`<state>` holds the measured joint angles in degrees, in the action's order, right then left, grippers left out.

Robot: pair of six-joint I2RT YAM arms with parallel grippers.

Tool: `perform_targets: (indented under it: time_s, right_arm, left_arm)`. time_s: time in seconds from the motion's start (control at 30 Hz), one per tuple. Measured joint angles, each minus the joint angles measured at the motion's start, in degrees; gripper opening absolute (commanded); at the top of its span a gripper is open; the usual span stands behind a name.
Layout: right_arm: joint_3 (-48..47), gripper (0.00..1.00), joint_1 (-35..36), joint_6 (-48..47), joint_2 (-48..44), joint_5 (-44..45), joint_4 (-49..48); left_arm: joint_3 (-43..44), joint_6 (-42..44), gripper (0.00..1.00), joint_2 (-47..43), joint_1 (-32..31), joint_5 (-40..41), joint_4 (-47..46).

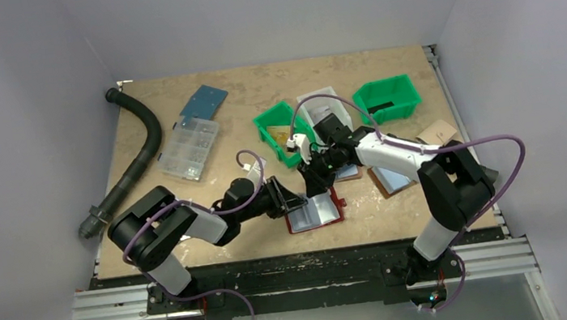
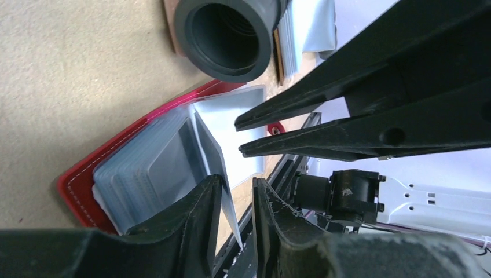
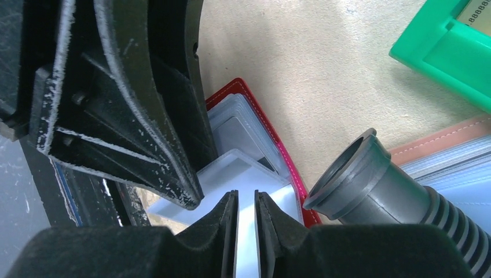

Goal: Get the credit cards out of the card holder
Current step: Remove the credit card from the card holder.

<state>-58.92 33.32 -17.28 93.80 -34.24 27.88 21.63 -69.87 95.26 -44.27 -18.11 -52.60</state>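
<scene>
The dark red card holder (image 1: 315, 215) lies open on the table, pale blue-grey pockets up; it also shows in the left wrist view (image 2: 81, 185) and the right wrist view (image 3: 278, 145). A pale blue-grey card (image 3: 243, 174) sticks out past the pockets and also shows in the left wrist view (image 2: 231, 119). My left gripper (image 1: 295, 201) (image 2: 236, 182) is open, with a thin pale sheet edge (image 2: 228, 202) lying against one finger. My right gripper (image 1: 317, 184) (image 3: 246, 196) hovers over the card with its jaws a narrow gap apart and nothing seen between them. A tan-orange card shows in the left green bin.
A grey ribbed hose end (image 3: 359, 179) (image 2: 226, 35) lies right beside the holder. Brown folders (image 1: 389, 180) lie under the right arm. Two green bins (image 1: 285, 131) (image 1: 387, 98), a clear compartment box (image 1: 189, 149), a blue plate (image 1: 204, 102) and a black hose (image 1: 139, 141) stand further back.
</scene>
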Motion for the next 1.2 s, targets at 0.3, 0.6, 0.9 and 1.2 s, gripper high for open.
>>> perform_targets:
  time_s: [0.3, 0.6, 0.9, 1.2]
  right_arm:
    - [0.0, 0.30, -2.5, 0.9, 0.0, -1.7, -0.1]
    - [0.0, 0.31, -2.9, 1.5, 1.7, -6.2, 0.2]
    - [0.0, 0.35, -5.0, 2.4, 1.7, -8.5, 0.1]
    - [0.0, 0.38, -6.0, 2.9, 1.8, -11.6, 0.3]
  left_arm:
    - [-0.6, -1.1, 0.32, 2.2, 0.0, -1.4, -6.4]
    - [-1.8, -2.5, 0.29, 4.9, -0.4, -2.1, -11.5]
    - [-1.8, -2.5, 0.29, 4.9, -1.6, -2.5, -13.1]
    - [-1.8, -2.8, 0.28, 6.5, -2.8, -2.5, -14.6]
